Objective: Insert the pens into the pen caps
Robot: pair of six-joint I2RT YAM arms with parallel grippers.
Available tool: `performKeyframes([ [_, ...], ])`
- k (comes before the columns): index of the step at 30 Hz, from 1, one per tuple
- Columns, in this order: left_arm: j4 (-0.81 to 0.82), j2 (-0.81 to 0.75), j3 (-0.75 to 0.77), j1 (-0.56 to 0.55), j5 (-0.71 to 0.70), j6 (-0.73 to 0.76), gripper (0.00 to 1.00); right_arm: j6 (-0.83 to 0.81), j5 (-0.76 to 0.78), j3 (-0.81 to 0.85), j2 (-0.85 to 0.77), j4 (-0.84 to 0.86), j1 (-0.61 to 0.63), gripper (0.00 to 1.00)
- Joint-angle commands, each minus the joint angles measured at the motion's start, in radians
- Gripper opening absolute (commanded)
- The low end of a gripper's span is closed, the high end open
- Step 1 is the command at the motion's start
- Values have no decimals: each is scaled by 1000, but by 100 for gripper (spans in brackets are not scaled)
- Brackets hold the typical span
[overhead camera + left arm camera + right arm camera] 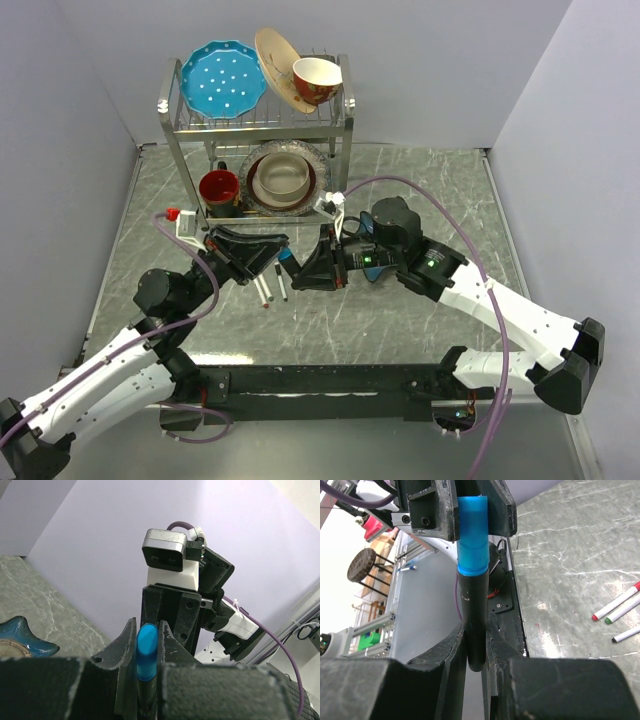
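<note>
The short dark marker (474,620) hangs in the air between both grippers over the middle of the table. My left gripper (280,252) is shut on its blue cap (147,650), which also shows in the right wrist view (472,535). My right gripper (303,268) is shut on the dark barrel, with its tip between the jaws. The blue cap sits on the barrel's end. Three slim white pens lie on the table below: red-ended (615,601), green-ended (622,611) and black-ended (626,635). From the top view they lie just under the left gripper (270,285). No loose caps show.
A metal dish rack (258,125) stands at the back. It holds a blue plate (222,78), a tan plate and a red bowl (316,80) on top. A red mug (219,188) and stacked bowls (283,178) sit below. Grey walls enclose the table.
</note>
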Motion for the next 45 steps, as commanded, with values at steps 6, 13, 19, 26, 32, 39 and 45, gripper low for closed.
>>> performKeyframes([
  [6, -397, 4, -127, -165, 402, -46, 1, 20, 147, 146, -4, 645, -104, 0],
  [13, -478, 10, -118, -229, 350, -12, 1, 41, 120, 171, 8, 641, -103, 0],
  [19, -555, 61, -101, -280, 300, 34, 1, 8, 127, 226, 14, 552, -103, 0],
  [26, -667, 67, -106, -294, 270, 45, 1, -51, 146, 235, -6, 504, -104, 0],
  [32, -702, 62, -123, -318, 270, 13, 1, -86, 138, 301, 12, 461, -103, 0],
  [39, -813, 64, -54, -334, 233, 60, 1, -83, 137, 358, 45, 412, -103, 0],
  [45, -942, 77, 145, -323, -15, 118, 1, -29, 126, 254, 17, 409, -101, 0],
])
